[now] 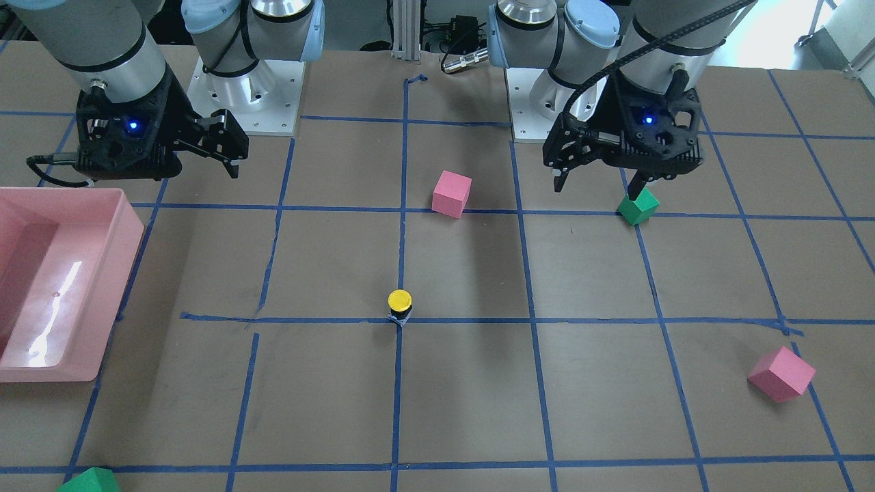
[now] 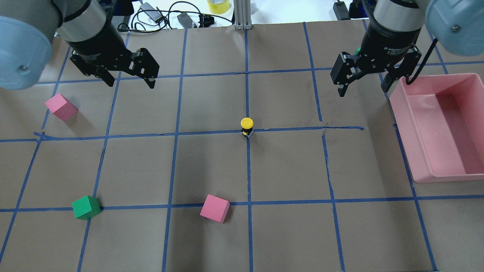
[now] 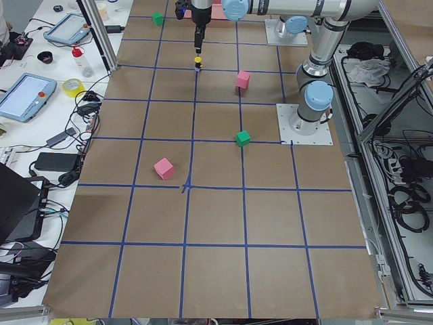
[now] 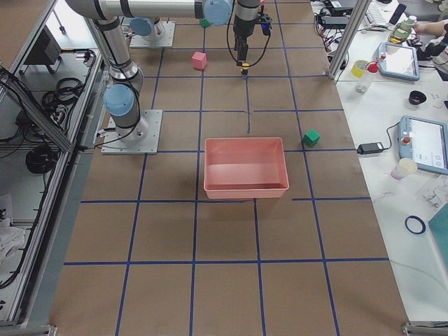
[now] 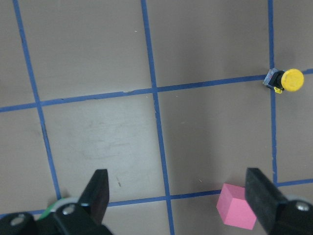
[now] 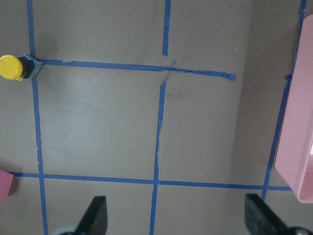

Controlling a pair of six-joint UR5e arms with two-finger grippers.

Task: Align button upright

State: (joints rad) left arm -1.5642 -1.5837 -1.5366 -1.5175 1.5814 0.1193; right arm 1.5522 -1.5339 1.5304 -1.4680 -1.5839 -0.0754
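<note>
The button [image 2: 247,125] stands upright on a blue tape crossing in the middle of the table, yellow cap on top. It also shows in the front view [image 1: 400,305], the left wrist view [image 5: 286,81] and the right wrist view [image 6: 13,67]. My left gripper [image 2: 130,82] is open and empty, raised above the table, off to the button's far left. My right gripper [image 2: 363,90] is open and empty, raised off to the button's far right near the bin. Both wrist views show the open fingers [image 5: 98,191] [image 6: 259,215] with nothing between them.
A pink bin [image 2: 416,151] sits at the right edge. Pink foam cubes lie at the left [image 2: 61,107] and near centre [image 2: 214,208]. One green cube [image 2: 86,207] lies near left, another [image 1: 89,480] by the far right edge.
</note>
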